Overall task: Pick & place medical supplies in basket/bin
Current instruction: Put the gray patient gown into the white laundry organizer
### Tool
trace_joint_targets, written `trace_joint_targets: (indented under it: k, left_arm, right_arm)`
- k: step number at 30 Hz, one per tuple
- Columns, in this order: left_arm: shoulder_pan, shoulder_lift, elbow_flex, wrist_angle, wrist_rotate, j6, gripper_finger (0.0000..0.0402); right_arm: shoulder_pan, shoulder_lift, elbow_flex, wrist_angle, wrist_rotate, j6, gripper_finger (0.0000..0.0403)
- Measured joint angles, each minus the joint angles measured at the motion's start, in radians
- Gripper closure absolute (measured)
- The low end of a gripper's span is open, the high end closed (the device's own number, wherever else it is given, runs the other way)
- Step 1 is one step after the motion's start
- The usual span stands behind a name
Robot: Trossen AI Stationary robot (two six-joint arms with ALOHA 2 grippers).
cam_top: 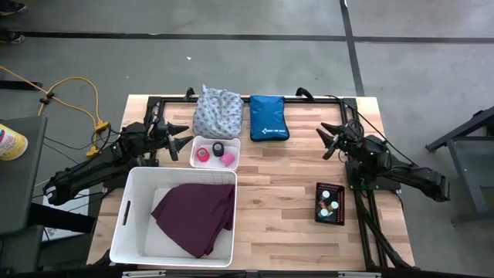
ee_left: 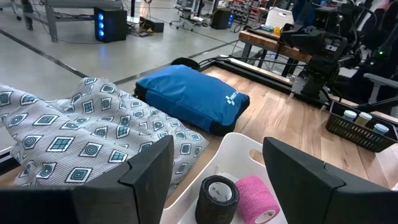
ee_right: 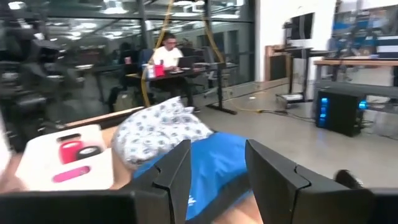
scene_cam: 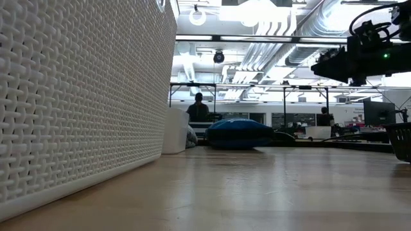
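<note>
High view: large white basket (cam_top: 127,224) at the bench's (cam_top: 285,193) near left, holding the purple cloth (cam_top: 197,216). Small white tray (cam_top: 194,152) just beyond, holding pink and black tape rolls (cam_top: 214,154). Black crate (cam_top: 330,204) with capped vials (cam_top: 327,204) near right. Patterned cloth (cam_top: 217,113) and blue pouch (cam_top: 268,118) along the far edge. Left gripper (cam_top: 185,142) beside the tray, right gripper (cam_top: 324,140) past the pouch, both with fingers spread, empty.

Left wrist view: black roll (ee_left: 216,198) touching pink roll (ee_left: 256,198) inside the tray.
</note>
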Motion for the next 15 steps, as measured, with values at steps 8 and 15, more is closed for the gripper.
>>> trace_joint_targets:
  k: [8,15]
  left_arm:
    - [0.000,0.000,0.000,0.000,0.000,0.000,0.0161]
    - [0.000,0.000,0.000,0.000,0.000,0.000,0.0161]
  right_arm:
    - [0.000,0.000,0.000,-0.040,-0.226,-0.029,0.0265]
    - [-0.001,0.000,0.000,-0.057,-0.300,-0.027,0.0265]
